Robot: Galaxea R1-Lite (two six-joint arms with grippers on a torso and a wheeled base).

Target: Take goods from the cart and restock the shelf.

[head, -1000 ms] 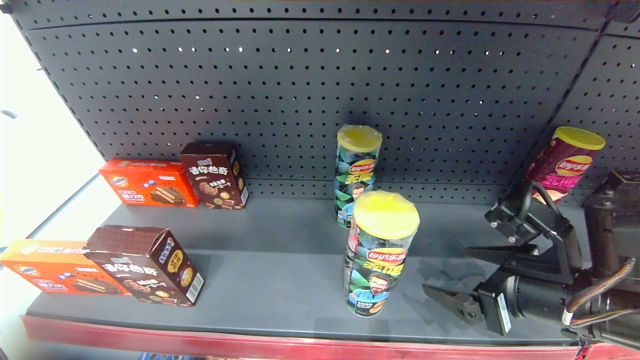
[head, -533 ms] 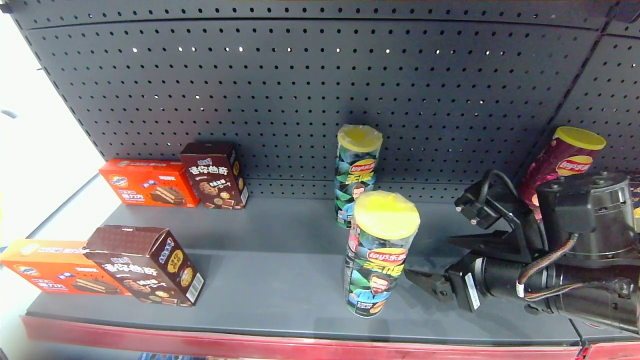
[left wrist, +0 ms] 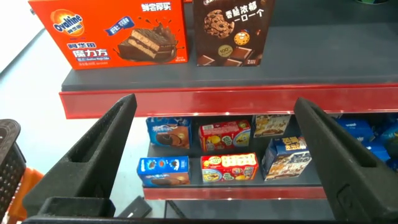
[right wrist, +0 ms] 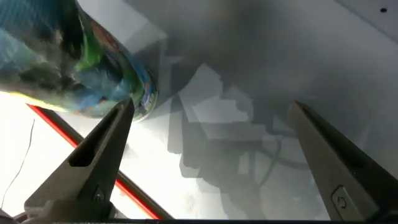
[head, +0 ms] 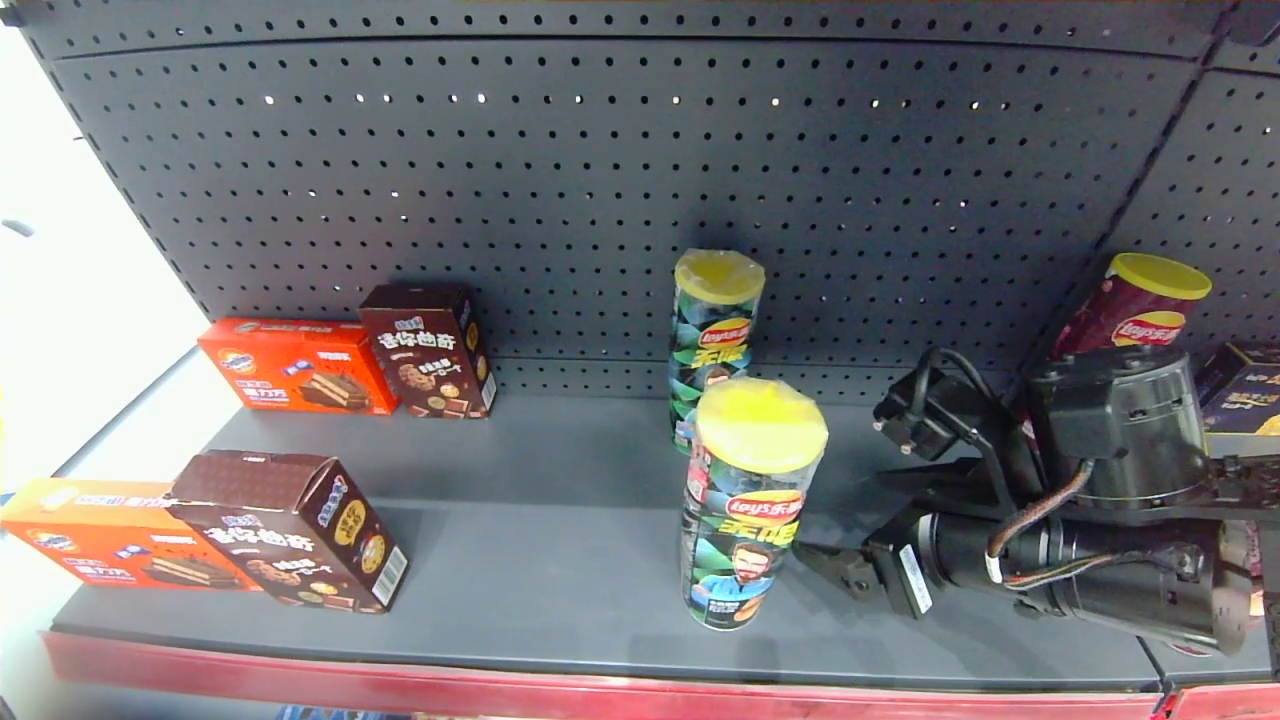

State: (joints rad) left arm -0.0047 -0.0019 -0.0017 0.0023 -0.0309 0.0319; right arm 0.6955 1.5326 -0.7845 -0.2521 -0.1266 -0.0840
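Dark pegboard (head: 600,180) backs the grey shelf (head: 560,540) - stock is already standing on it. Main change: the right gripper (head: 845,518) has slid in along the shelf from 3 o'clock toward the front chip can (head: 745,520), with its fingers spread wide and holding nothing. Over the last second the arm has closed most of the gap, and the lower fingertip is now right at the can's base on its 3 o'clock side. The can has shifted a touch toward 9 o'clock, with its yellow lid leaning slightly that way, so I judge the finger nudged it. The right wrist view puts the can (right wrist: 81,62) just beside one finger (right wrist: 99,162), but actual contact is hard to confirm. It is not between the fingers. The rear chip can (head: 712,330) at 12 o'clock of the front one has not moved, and neither has the purple can (head: 1135,305) at 2 o'clock or the boxes at 9 o'clock. The left gripper (left wrist: 211,155) hangs below the shelf front, wide open and empty, facing the orange box (left wrist: 109,31) and brown cookie box (left wrist: 233,31). Meaning for the task - this looks like a placed can being straightened or pushed into line, not a fresh pick. Risk: a push low on a tall can may tip it, and the lean hints at that.
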